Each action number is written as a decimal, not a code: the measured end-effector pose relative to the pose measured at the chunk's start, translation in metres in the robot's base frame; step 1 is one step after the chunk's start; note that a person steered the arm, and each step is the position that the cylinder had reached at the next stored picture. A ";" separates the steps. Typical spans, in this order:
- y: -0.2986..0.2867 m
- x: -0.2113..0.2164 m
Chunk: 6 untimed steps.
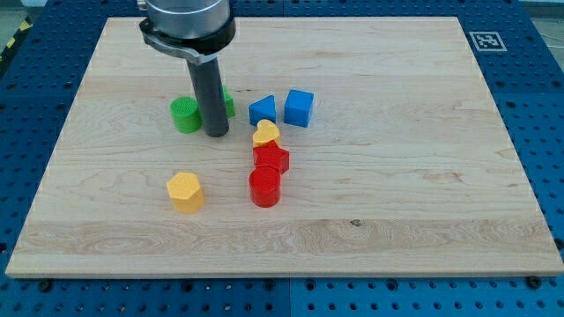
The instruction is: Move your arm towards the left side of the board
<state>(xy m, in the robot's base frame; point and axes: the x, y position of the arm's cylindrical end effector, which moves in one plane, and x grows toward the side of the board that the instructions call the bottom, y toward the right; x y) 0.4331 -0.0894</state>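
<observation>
My tip (pixel 217 134) rests on the wooden board (pixel 397 194) in its upper left part. It stands just right of a green round block (pixel 185 115) and in front of a second green block (pixel 227 104) that the rod mostly hides. To the tip's right lie a blue wedge-like block (pixel 262 110) and a blue cube (pixel 299 107). Below them a yellow heart block (pixel 266 134), a red star-like block (pixel 271 158) and a red cylinder (pixel 264 187) form a short column. A yellow hexagonal block (pixel 185 191) sits below the tip.
A fiducial marker (pixel 485 40) is printed at the board's top right corner. Blue perforated table surface (pixel 546 132) surrounds the board.
</observation>
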 end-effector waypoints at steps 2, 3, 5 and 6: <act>0.008 -0.009; -0.024 0.028; -0.062 0.041; -0.094 0.044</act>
